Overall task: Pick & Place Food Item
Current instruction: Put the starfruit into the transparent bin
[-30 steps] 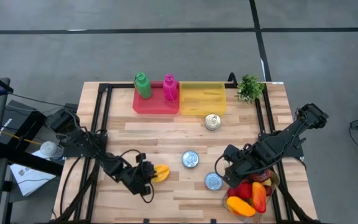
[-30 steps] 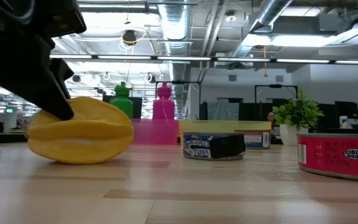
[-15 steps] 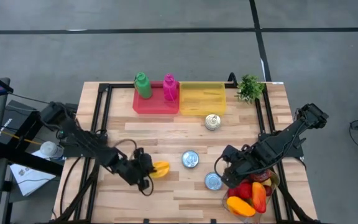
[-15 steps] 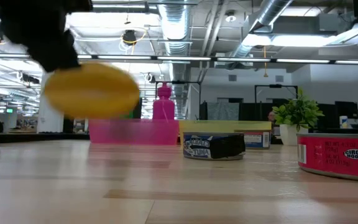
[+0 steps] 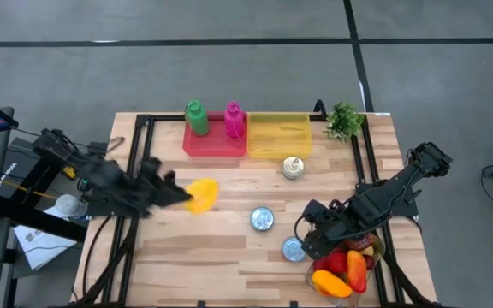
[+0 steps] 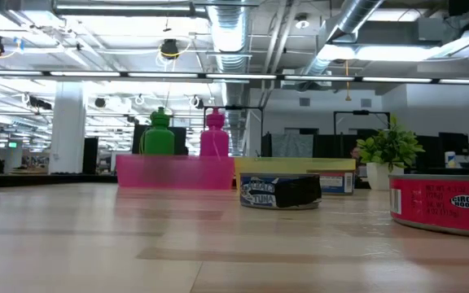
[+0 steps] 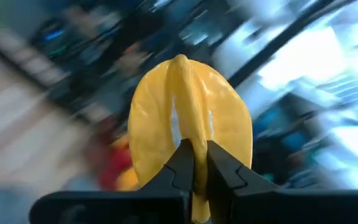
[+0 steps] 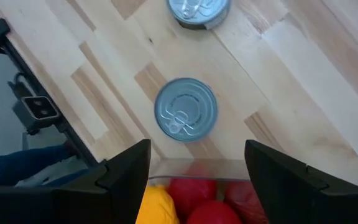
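A yellow ridged fruit (image 5: 202,194) hangs above the table's left half with my left gripper (image 5: 181,198) shut on it; in the left wrist view the fruit (image 7: 188,118) fills the middle. It is out of the low view. My right gripper (image 5: 309,237) stands open over the near right of the table, above a clear bowl (image 5: 375,250) of red and yellow fruit, with nothing between its fingers (image 8: 129,171). My left gripper pinches a thin ridge (image 7: 196,134) of the yellow fruit, at its end nearest the gripper, between its two fingers (image 7: 180,165). The fingers lie about level and come from the table's left side. The fruit sticks out beyond the fingertips, lifted clear of the table.
A red tray (image 5: 214,142) with a green bottle (image 5: 196,117) and a pink bottle (image 5: 233,120) and a yellow tray (image 5: 279,135) stand at the far edge, beside a small plant (image 5: 343,121). Three cans (image 5: 293,167) (image 5: 262,219) (image 5: 294,249) stand mid-table.
My left gripper has risen steeply with the yellow fruit and drawn back toward the table's far left, tipping up to level. The fruit, which lay on the table a second ago, is lifted clear and has left the low view.
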